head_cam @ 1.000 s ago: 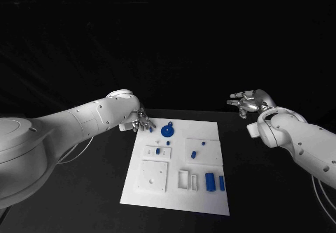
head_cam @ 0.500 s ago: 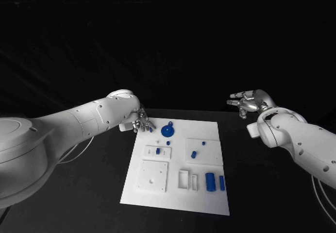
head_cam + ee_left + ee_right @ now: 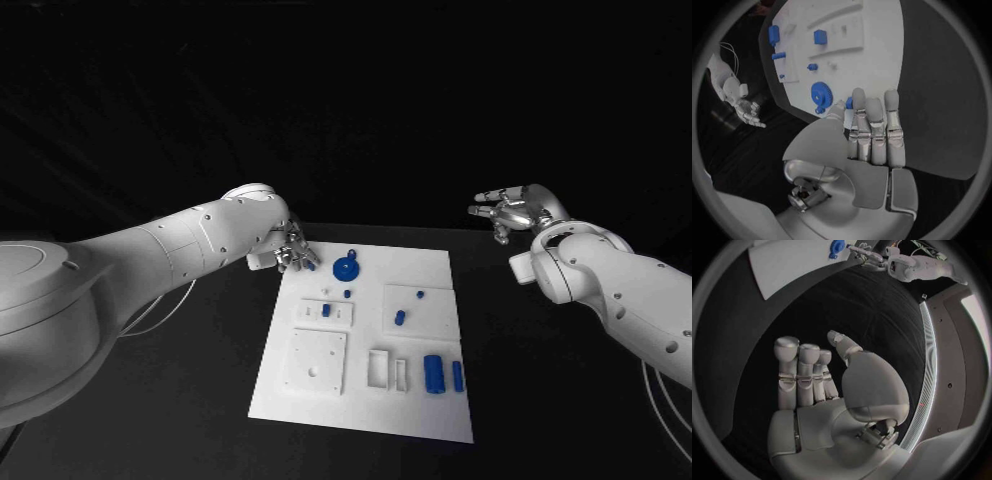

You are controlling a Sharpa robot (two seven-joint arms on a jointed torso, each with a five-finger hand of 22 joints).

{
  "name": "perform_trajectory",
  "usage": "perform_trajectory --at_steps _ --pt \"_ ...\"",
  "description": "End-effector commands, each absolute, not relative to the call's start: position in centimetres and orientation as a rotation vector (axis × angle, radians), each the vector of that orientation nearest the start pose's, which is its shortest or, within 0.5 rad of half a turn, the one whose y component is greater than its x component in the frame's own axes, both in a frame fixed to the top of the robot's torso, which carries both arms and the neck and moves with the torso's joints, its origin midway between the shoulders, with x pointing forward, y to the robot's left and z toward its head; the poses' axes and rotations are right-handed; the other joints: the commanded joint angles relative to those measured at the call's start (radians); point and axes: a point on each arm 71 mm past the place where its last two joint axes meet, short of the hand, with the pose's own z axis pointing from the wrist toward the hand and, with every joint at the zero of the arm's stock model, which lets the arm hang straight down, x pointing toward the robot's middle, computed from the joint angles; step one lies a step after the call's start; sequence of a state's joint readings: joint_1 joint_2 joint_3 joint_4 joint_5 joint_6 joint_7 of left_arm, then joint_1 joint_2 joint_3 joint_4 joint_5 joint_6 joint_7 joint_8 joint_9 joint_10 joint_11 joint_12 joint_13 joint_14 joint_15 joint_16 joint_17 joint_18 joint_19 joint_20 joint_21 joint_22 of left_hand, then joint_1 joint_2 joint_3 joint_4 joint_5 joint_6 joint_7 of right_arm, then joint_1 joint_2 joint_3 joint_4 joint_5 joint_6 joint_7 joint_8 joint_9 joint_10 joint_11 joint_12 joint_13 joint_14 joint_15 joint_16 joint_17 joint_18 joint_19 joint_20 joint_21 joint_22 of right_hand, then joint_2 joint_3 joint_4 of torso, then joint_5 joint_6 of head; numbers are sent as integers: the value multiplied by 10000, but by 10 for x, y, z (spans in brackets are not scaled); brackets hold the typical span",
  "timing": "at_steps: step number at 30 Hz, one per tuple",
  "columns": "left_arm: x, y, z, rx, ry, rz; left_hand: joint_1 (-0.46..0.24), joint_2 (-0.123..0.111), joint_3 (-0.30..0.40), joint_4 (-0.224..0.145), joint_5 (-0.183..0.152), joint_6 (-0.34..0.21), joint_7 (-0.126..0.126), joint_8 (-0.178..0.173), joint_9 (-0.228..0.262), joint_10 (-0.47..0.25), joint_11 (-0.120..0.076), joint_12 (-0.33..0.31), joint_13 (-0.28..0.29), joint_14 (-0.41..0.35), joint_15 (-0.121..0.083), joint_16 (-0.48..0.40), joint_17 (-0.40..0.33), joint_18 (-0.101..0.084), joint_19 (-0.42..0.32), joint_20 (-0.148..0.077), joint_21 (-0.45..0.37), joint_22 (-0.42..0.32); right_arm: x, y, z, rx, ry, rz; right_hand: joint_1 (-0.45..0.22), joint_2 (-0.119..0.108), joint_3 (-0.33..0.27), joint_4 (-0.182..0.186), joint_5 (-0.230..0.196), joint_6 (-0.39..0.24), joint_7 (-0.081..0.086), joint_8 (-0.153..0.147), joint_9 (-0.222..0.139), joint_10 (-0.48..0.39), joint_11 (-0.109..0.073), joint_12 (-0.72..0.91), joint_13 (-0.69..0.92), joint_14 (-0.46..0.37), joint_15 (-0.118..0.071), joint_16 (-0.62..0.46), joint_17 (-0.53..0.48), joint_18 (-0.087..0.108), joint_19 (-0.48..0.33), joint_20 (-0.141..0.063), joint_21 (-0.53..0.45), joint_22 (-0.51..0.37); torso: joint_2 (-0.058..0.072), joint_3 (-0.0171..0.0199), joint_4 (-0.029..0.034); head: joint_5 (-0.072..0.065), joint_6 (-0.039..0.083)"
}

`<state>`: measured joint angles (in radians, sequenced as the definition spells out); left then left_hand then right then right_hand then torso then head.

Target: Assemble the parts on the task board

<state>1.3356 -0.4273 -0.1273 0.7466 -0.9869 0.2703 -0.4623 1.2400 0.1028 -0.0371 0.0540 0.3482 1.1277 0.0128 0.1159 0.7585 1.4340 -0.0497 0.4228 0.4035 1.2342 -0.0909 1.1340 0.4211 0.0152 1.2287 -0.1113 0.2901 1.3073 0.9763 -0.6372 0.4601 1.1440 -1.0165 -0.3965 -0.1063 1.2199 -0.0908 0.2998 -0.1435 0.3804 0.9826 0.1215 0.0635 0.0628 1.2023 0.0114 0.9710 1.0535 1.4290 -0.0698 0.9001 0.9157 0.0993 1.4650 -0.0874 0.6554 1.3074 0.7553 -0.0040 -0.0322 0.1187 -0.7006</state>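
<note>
Almost nothing has moved: your silver left hand (image 3: pixel 293 253) is still down, fingers narrow and empty, beside the blue plastic gear (image 3: pixel 345 268) at the far left of the white task board (image 3: pixel 418 400), so grasping is not begun.

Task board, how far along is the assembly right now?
Early. On the task board a few small blue parts stand in white blocks. The left hand is at the far left corner by the blue gear; whether it holds anything is unclear. The blue cylinders lie loose. The right hand is open, off the board.
</note>
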Motion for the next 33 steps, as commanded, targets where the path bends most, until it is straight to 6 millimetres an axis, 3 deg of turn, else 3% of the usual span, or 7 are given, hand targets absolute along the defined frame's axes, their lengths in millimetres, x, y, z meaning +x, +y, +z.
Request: perform_trajectory --at_steps 1,8,9,13,15,24,33 --pt "601 234 -209 -3977 22867 -2046 286 97 165 -242 641 -74 2 -12 29 -69 20 -57 -38 -48 -7 55 -13 -99 -74 9 52 189 564 -256 -175 7538 14473 8114 -22 7 -21 17 45 68 10 -16 10 -143 -75 -40 -10 54 -2 -44 6 153 535 -4 -35 154 -3 -2 4 -3 -3" --pt "599 232 -209 -4063 22785 -2301 234 94 985 -952 1552 -159 45 192 345 18 3 -115 -134 -35 -11 116 -4 -66 -109 -8 178 208 565 -256 -176 7570 14498 8092 -35 7 1 14 46 72 12 -16 10 -166 -73 -59 -25 48 -2 -72 -5 155 531 -3 -72 141 -1 6 6 24 -12" --pt "599 232 -209 -4087 22758 -2321 256 98 1113 -1071 1824 -114 19 280 483 52 16 -108 -137 -11 -31 142 8 -56 -103 -21 209 213 565 -256 -177 7574 14502 8091 -35 7 1 14 46 72 12 -16 10 -166 -73 -59 -25 48 -2 -72 -5 155 531 -3 -72 141 -4 6 9 31 -17" --pt "597 234 -207 -4373 22414 -2452 -120 27 1592 -1413 2192 -141 6 406 1052 113 -11 -106 -144 18 -53 170 39 -40 -142 -42 395 210 565 -257 -177 7581 14508 8071 -35 7 1 14 46 72 12 -16 10 -166 -73 -59 -25 48 -2 -72 -5 155 531 -3 -72 141 -16 10 47 44 31" --pt "595 236 -205 -4611 22241 -2581 -194 -49 1697 -1513 2730 -47 -25 486 1199 210 -39 -76 -137 113 -93 202 52 -18 -85 -74 472 219 565 -258 -177 7588 14503 8041 -35 7 1 14 46 72 12 -16 10 -166 -73 -59 -25 48 -2 -72 -5 155 531 -3 -72 141 -25 7 72 61 21" --pt "575 241 -191 -4894 21849 -2980 -610 -116 2077 -1880 2979 99 -67 400 1603 373 -85 -112 -128 248 -140 195 139 -15 -110 -123 743 205 565 -264 -176 7605 14468 7931 -35 7 1 14 46 72 12 -16 10 -166 -73 -59 -25 48 -2 -72 -5 155 531 -3 -72 141 -126 14 251 -16 -57" --pt "545 238 -189 -4586 21839 -3290 -708 -169 2113 -1976 3217 230 -101 334 1708 488 -115 -131 -112 329 -174 214 214 -14 -92 -156 854 200 565 -266 -177 7620 14476 7875 -35 7 1 14 46 72 12 -16 10 -166 -73 -59 -25 48 -2 -72 -5 155 531 -3 -72 141 -237 -45 378 -40 -94"
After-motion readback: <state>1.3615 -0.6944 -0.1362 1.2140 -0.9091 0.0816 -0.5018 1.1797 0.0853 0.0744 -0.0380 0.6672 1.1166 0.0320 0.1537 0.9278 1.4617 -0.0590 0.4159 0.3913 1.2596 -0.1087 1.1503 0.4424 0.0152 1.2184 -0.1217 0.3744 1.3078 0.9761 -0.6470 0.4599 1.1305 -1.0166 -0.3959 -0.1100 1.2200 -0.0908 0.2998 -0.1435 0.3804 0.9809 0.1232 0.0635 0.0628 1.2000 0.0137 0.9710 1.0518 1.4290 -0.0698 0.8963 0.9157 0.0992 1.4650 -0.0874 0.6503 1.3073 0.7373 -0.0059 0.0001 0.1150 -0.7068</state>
